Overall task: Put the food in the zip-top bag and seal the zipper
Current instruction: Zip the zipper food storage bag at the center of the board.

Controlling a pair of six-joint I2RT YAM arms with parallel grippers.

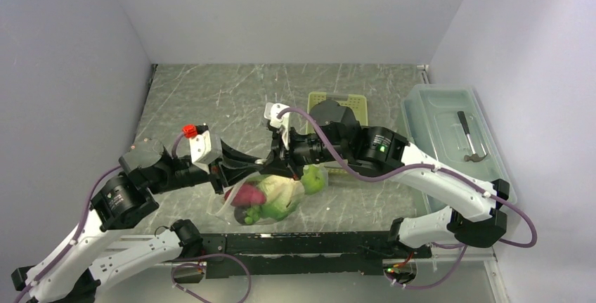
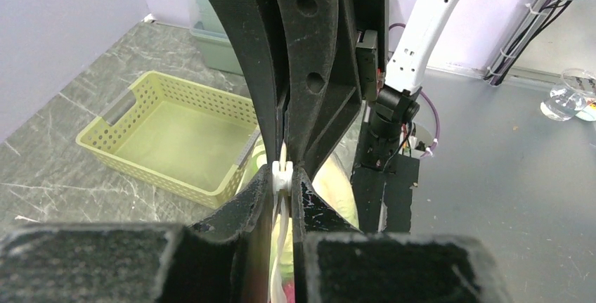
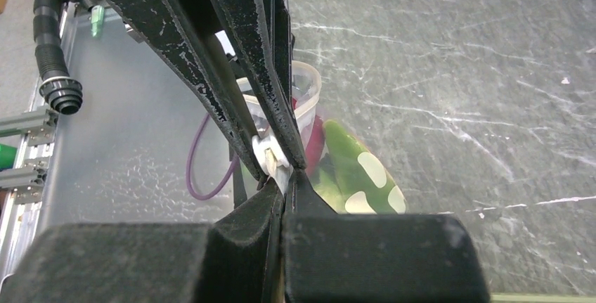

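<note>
The zip-top bag (image 1: 261, 213) hangs between my two grippers just above the table, and the food is inside it: a red piece (image 1: 246, 194), green lettuce (image 1: 280, 201) and a green round fruit (image 1: 314, 178). My left gripper (image 1: 254, 167) is shut on the white slider of the zipper (image 2: 281, 175) at the bag's mouth edge. My right gripper (image 1: 273, 162) meets it tip to tip and is shut on the bag's mouth strip (image 3: 280, 173) right beside the slider (image 3: 266, 154). The right wrist view shows green food (image 3: 355, 169) and red food (image 3: 314, 141) through the clear plastic.
The yellow-green basket (image 1: 351, 101) stands behind my right arm, and the left wrist view (image 2: 169, 134) shows nothing in it. A clear box (image 1: 450, 134) with a tool inside stands at the right edge. Walls close the table on three sides.
</note>
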